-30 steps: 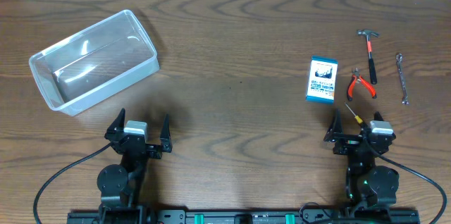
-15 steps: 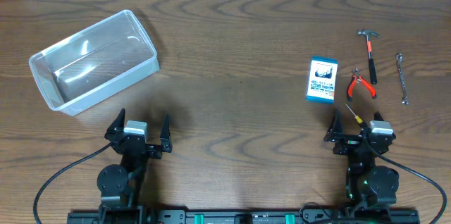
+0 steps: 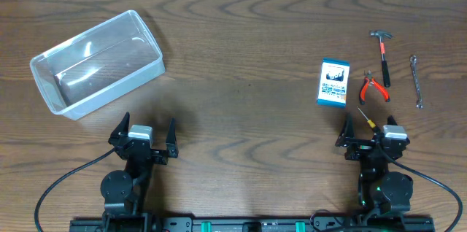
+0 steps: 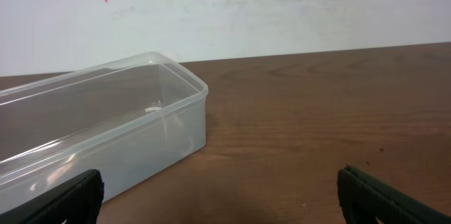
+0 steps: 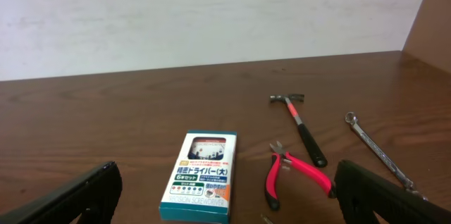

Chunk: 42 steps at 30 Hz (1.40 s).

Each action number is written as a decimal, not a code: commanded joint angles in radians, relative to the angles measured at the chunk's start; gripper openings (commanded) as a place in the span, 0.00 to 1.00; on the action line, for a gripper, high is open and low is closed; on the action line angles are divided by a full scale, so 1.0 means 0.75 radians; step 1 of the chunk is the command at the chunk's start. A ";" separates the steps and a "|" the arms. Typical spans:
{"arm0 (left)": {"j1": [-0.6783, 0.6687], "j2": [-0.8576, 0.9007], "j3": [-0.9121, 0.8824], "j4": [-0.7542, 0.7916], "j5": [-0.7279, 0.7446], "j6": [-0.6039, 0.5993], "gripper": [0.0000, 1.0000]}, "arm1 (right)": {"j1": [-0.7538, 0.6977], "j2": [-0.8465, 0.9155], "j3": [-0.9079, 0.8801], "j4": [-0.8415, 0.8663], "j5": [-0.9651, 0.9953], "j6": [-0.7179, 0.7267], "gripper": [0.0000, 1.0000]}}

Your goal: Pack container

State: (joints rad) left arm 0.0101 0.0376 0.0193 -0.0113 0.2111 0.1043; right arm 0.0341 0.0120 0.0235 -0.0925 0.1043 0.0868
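The clear plastic container (image 3: pixel 96 62) lies empty at the far left of the table; it also shows in the left wrist view (image 4: pixel 99 129). My left gripper (image 3: pixel 142 136) is open and empty, near the front edge, below the container. My right gripper (image 3: pixel 368 137) is open and empty at the front right. Ahead of it lie a blue-and-white screwdriver box (image 3: pixel 333 82) (image 5: pixel 201 175), red pliers (image 3: pixel 373 88) (image 5: pixel 290 174), a small hammer (image 3: pixel 381 55) (image 5: pixel 299 125), a wrench (image 3: pixel 416 80) (image 5: pixel 375 151) and a thin screwdriver (image 3: pixel 365 120).
The wooden table (image 3: pixel 248 35) runs to a white wall at the back. A brown panel edge (image 5: pixel 430 13) stands at the far right in the right wrist view.
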 commanded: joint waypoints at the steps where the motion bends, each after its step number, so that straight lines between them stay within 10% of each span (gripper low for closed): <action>1: -0.001 0.003 -0.020 -0.049 0.043 -0.007 0.98 | 0.004 -0.010 -0.006 -0.001 -0.010 -0.018 0.99; 13: -0.001 0.003 -0.020 -0.049 0.043 -0.007 0.98 | 0.004 -0.010 -0.007 -0.003 -0.041 -0.017 0.99; 23: -0.001 0.051 0.135 -0.057 0.030 -0.207 0.98 | 0.004 0.035 0.067 -0.003 -0.247 0.343 0.99; 34: -0.001 0.890 0.927 -0.500 -0.149 -0.210 0.98 | 0.005 0.733 0.570 -0.120 -0.337 0.200 0.99; 42: 0.043 1.515 1.591 -1.141 -0.158 -0.262 0.98 | 0.049 1.352 1.198 -0.679 -0.358 0.069 0.99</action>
State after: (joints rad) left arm 0.0242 1.0904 1.0874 -0.7761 0.1116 -0.0715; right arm 0.0498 0.9279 0.7841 -0.5190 -0.1482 0.2024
